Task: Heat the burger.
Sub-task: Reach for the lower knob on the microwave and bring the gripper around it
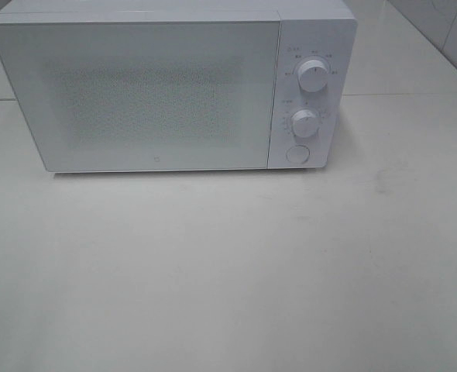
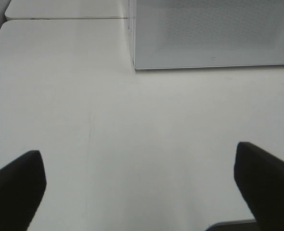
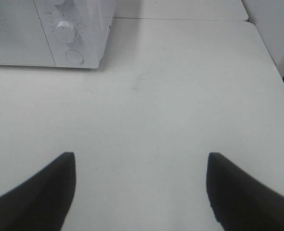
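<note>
On the white desk (image 1: pixel 228 271), white microwave (image 1: pixel 174 85) with door (image 1: pixel 97 116) shut, inside hidden, left end effector (image 2: pixel 137 151) released, right end effector (image 3: pixel 141 155) released

You have a white table (image 1: pixel 228 287). One white microwave (image 1: pixel 143 93) stands on it toward the far edge, door shut. There is a faint smudge (image 3: pixel 139 81) on the bare top beside its knob end.

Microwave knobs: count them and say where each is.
2. Upper knob on the control panel, right of the microwave door; lower knob beneath, above the round button. None appears hidden.
</note>
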Controlling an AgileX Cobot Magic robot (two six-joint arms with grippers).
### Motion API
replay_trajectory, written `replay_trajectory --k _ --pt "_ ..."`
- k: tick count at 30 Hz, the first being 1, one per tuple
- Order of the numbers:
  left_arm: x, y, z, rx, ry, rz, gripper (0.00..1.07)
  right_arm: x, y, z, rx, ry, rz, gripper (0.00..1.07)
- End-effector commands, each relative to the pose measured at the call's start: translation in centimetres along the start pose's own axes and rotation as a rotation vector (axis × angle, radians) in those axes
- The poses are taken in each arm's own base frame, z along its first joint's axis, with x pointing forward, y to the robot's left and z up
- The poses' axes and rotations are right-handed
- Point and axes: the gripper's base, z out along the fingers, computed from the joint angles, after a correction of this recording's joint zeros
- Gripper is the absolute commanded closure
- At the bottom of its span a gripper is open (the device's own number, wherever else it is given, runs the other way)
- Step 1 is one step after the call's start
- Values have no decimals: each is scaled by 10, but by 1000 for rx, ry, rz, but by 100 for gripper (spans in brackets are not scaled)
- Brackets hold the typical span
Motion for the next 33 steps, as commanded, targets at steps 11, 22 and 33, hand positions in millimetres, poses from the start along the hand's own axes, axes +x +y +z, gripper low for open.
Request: replay_trajectory --k 11,22,33 --pt "0 -3 -1 -53 -42 -48 6 2 0 -3 7 -35 -1 33" --pt "0 -3 -1 -54 -42 -47 6 2 0 -3 7 -35 -1 33" --pt "0 -3 -1 -54 -42 -47 6 2 0 -3 7 -35 -1 33"
